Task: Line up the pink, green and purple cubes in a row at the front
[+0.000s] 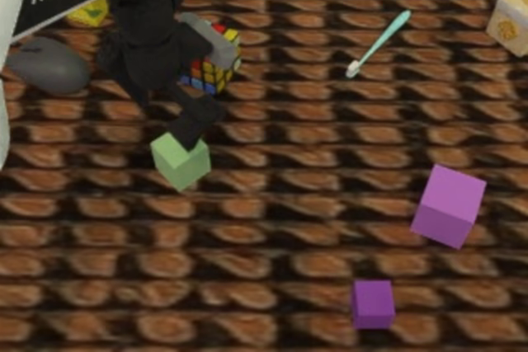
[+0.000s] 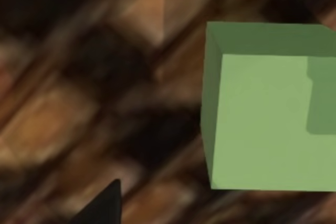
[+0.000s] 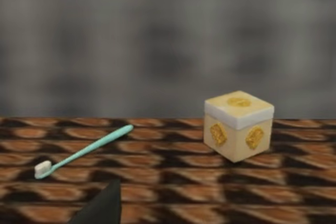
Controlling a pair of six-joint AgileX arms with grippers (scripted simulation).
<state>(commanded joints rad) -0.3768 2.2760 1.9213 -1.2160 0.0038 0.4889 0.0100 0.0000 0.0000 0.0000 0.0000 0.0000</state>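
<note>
Green cube [image 1: 181, 163] left; pink cube [image 1: 448, 204], purple cube [image 1: 372, 303] right.

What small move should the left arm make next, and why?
Probably lower the left tool a little more over the pale green matte cube before closing. In the top view the tool sits at the cube's rear edge; the left wrist view shows the cube off to one side, not centred. Whether the fingers are open is not visible.

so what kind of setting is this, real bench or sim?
Looks like a rendered tabletop test scene: a repeating wood-grain table, a flat grey backdrop, and scattered props such as the green cube, a toothbrush and a puzzle cube behind the left gripper.
</note>
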